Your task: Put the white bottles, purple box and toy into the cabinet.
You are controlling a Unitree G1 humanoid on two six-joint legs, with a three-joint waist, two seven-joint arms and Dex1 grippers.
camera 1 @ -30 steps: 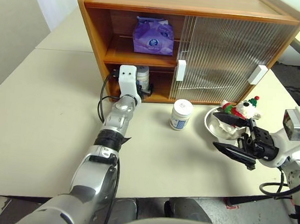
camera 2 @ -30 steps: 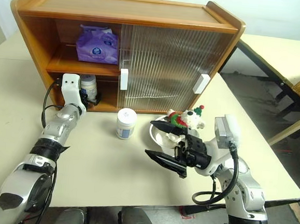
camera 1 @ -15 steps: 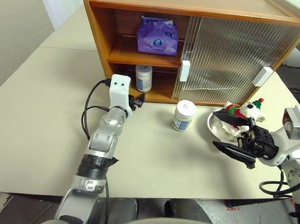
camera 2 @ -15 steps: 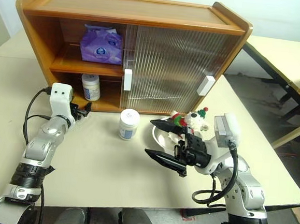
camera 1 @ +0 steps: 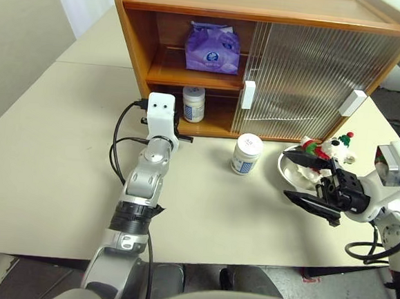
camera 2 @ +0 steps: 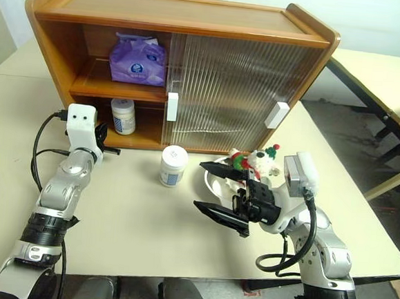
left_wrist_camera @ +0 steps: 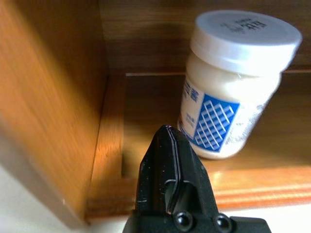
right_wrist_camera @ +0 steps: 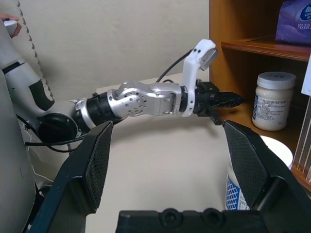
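Observation:
The wooden cabinet [camera 1: 266, 16] stands at the back with its left side open. The purple box [camera 1: 212, 48] lies on its upper shelf. One white bottle [camera 1: 192, 104] stands upright on the lower shelf, and a second white bottle [camera 1: 245, 154] stands on the table in front of the sliding door. My left gripper [camera 1: 184, 137] is shut and empty, just outside the lower shelf, a little short of the shelved bottle [left_wrist_camera: 233, 87]. The toy [camera 1: 326, 147] lies in a steel bowl [camera 1: 286, 171] at the right. My right gripper [camera 1: 286, 173] hovers open beside that bowl, holding nothing.
The cabinet's ribbed sliding doors [camera 1: 303, 74] cover its middle and right part, with white handles [camera 1: 247, 94]. A cable [camera 1: 122, 126] loops from the left wrist over the tabletop. The table's front edge runs below both arms.
My left gripper has drawn back out of the lower shelf, leaving the bottle standing there, and its fingers have shut. The right arm has stayed still.

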